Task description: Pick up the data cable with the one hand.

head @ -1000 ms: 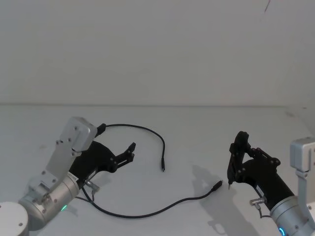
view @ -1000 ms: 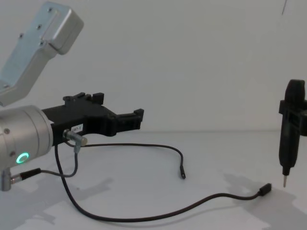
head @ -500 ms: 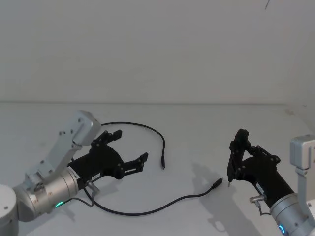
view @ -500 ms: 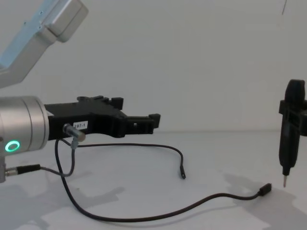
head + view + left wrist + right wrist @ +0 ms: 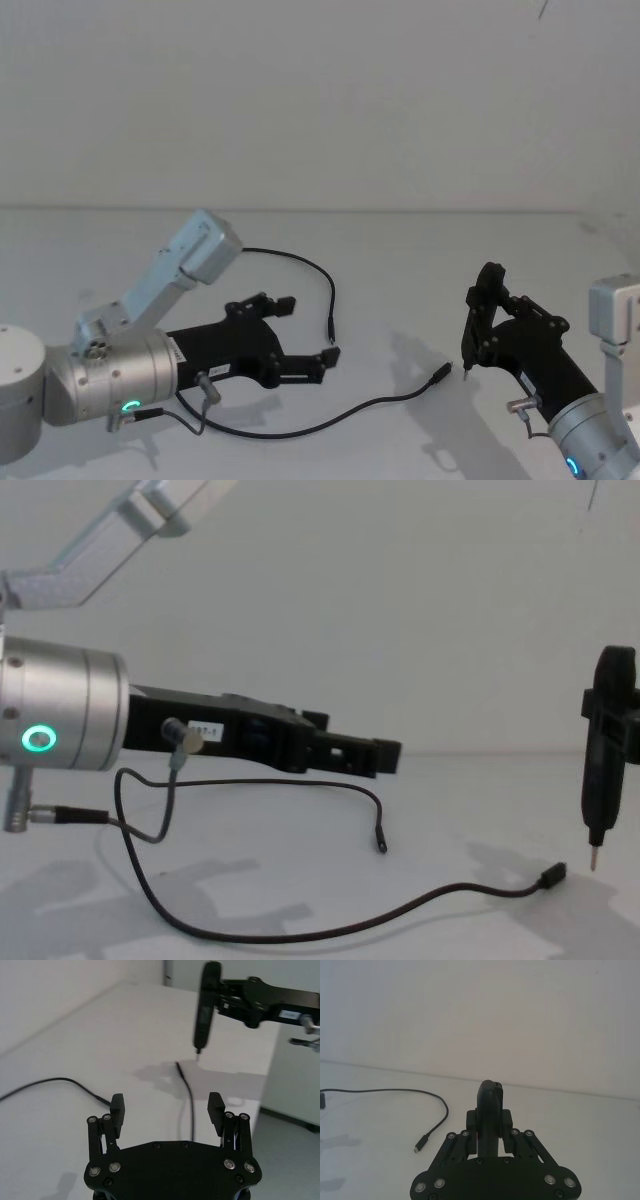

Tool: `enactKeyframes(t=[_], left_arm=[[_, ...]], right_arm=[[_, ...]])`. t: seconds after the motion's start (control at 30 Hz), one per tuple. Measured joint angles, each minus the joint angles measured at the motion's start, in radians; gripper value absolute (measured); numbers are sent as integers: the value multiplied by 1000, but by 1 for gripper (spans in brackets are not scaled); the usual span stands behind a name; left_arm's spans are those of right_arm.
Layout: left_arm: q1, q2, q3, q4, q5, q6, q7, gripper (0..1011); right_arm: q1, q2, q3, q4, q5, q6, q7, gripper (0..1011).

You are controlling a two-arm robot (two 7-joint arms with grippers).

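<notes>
Silver metal shows at the lower left of the head view: the left arm's thick wrist (image 5: 100, 385), with a glowing green ring (image 5: 38, 740). From it the left gripper (image 5: 308, 328) points toward the middle of the frame, low over the white bench (image 5: 400, 260). Its fingers (image 5: 117, 1105) are spread wide and hold nothing. The data cable (image 5: 290, 436) lies loose on the bench. One stretch curves along the bottom of the frame to a plug (image 5: 440, 376) at centre right. The other stretch arcs behind the gripper and ends just past the fingertips. At the right edge, the right gripper (image 5: 492, 325) is clenched on a slim dark tool (image 5: 480, 300), which stands upright. Its metal tip (image 5: 592, 860) points down beside that plug.
</notes>
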Motion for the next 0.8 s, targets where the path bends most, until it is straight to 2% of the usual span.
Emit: enactKeyframes(t=[0.07,0.1,0.3,0.43,0.53,0.8], left_arm=[[-21,-1,15,2,-10,40,-19,1001],[-21,-1,15,2,-10,40,-19,1001],[-86,-11,68,13,-19,155,-50,1001],[-111,-16,95,18,-13,188,-55,1001],[-138,-21,130,24,4,220,-56,1001],[-172,-38,182,42,42,252,-41,1001]], right_arm=[[0,0,0,0,0,0,0,279],[0,0,0,0,0,0,0,279],[0,0,0,0,0,0,0,279],[0,0,0,0,0,0,0,279],[0,0,0,0,0,0,0,279],[0,0,0,0,0,0,0,279]])
